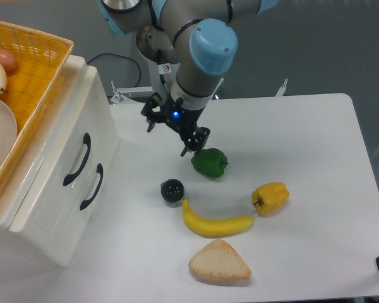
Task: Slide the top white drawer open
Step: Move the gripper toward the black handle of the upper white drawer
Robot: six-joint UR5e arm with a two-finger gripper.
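The white cabinet stands at the left with two drawers in its front. The top white drawer is the upper one, with a curved black bar handle; it sits flush and shut. The lower drawer has its own black handle and is also shut. My gripper hangs above the table to the right of the cabinet, well over a hand's width from the handles. It points down, its fingers are spread, and it holds nothing.
A yellow wicker basket with food sits on top of the cabinet. On the table lie a green pepper, a black round object, a banana, a yellow pepper and a slice of bread.
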